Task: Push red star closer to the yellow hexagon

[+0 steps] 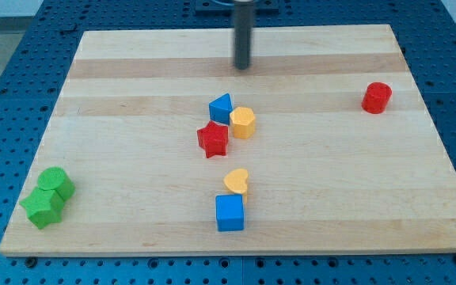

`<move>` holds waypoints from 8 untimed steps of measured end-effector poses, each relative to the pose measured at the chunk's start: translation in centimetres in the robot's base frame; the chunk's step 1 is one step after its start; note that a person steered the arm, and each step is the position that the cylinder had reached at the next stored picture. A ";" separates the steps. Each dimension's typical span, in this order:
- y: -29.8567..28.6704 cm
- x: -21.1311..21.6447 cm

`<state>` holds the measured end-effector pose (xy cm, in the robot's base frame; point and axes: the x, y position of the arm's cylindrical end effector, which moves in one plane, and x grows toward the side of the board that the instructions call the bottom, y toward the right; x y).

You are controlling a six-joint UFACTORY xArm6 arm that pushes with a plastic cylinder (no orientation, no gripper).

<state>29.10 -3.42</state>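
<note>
The red star (212, 139) lies near the board's middle. The yellow hexagon (243, 123) sits just to its upper right, a small gap apart. A blue triangle (221, 108) touches the hexagon's left side, just above the star. My tip (242, 67) is at the view's top, low over the board, well beyond the three blocks, almost straight behind the hexagon, touching none.
A yellow heart (237, 181) lies below the star with a blue cube (229, 212) under it. A red cylinder (377, 97) stands at the right. A green cylinder (56, 182) and a green star (42, 207) sit at the lower left. The wooden board (133, 79) ends on all sides.
</note>
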 end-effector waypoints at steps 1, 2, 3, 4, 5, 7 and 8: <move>-4.5 0.0; -5.9 2.9; -7.0 9.3; -7.1 14.6; -6.6 16.5; -2.3 18.5; -1.6 19.0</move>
